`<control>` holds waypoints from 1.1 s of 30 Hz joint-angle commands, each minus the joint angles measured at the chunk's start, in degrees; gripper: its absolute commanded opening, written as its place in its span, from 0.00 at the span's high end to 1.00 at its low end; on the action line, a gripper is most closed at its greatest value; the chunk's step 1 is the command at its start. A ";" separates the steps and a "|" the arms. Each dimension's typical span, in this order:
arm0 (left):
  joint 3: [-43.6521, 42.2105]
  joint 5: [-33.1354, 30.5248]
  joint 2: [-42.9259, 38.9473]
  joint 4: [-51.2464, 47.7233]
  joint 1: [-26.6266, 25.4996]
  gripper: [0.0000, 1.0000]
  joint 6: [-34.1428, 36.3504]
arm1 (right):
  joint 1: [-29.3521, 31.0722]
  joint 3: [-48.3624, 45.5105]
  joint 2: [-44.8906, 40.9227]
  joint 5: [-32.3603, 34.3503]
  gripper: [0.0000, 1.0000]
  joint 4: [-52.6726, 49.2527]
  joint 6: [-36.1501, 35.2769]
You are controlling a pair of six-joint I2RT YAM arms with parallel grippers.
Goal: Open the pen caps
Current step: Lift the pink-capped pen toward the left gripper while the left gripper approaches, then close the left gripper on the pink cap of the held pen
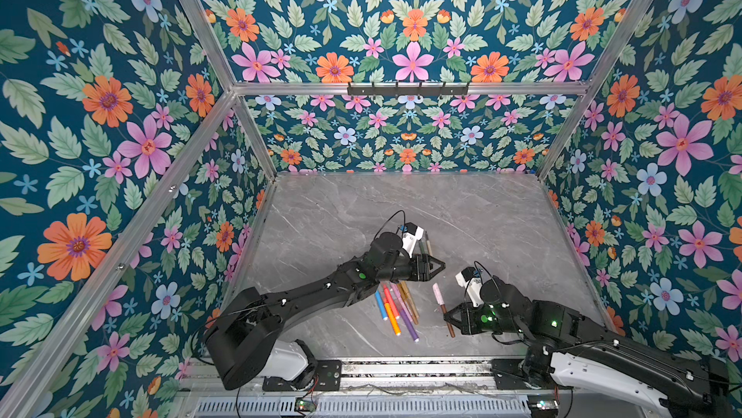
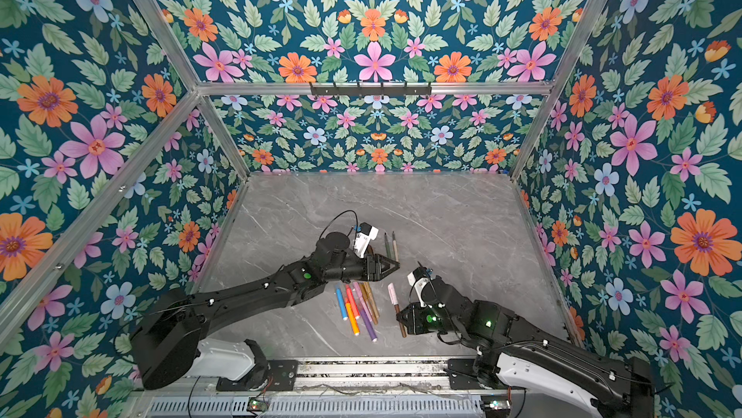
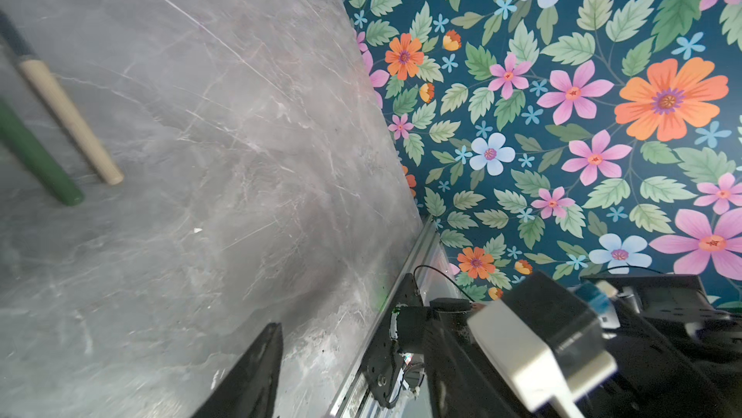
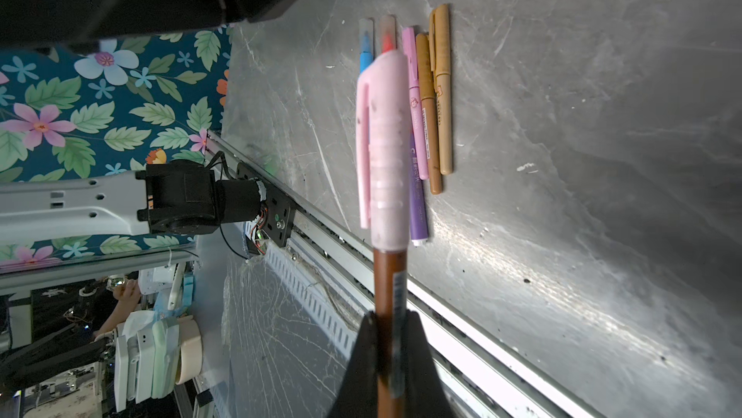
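Setting: we look down on a grey marble table [image 1: 482, 215] inside flowered walls, with two black arms reaching in from the near edge.
Right gripper: the right gripper [image 1: 446, 317] [image 2: 399, 317] is clenched on a brown pen [image 1: 451, 329] [image 2: 402, 331]. In the right wrist view we see its two dark fingers [image 4: 363, 355] pressed against the barrel [image 4: 389, 279] from both sides.
Pink cap: the pink cap [image 1: 437, 292] [image 2: 392, 292] [image 4: 385, 147] sits fully on the brown pen's far end, past the fingers and pointing away from the arm, its clip along one side.
Left gripper: the left gripper [image 1: 439, 265] [image 2: 395, 264] hangs over the middle of the table, across from the pink cap. Its jaws stand apart and we see nothing between them. Both fingers show in the left wrist view.
Bundle: a bundle [image 1: 395, 309] [image 2: 358, 309] [image 4: 429, 106] of coloured pens lies side by side on the table, between the two arms and just beside the held pen. A tan cap [image 4: 439, 38] is on the outermost one.
Far pens: a green pen [image 2: 387, 244] [image 3: 36, 155] and a beige pen [image 2: 395, 243] [image 3: 68, 114] lie together just behind the left gripper.
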 commanded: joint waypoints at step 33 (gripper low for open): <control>1.38 6.85 4.45 16.15 -5.19 1.00 -7.56 | -5.54 9.35 -0.48 8.79 1.00 -10.44 -8.64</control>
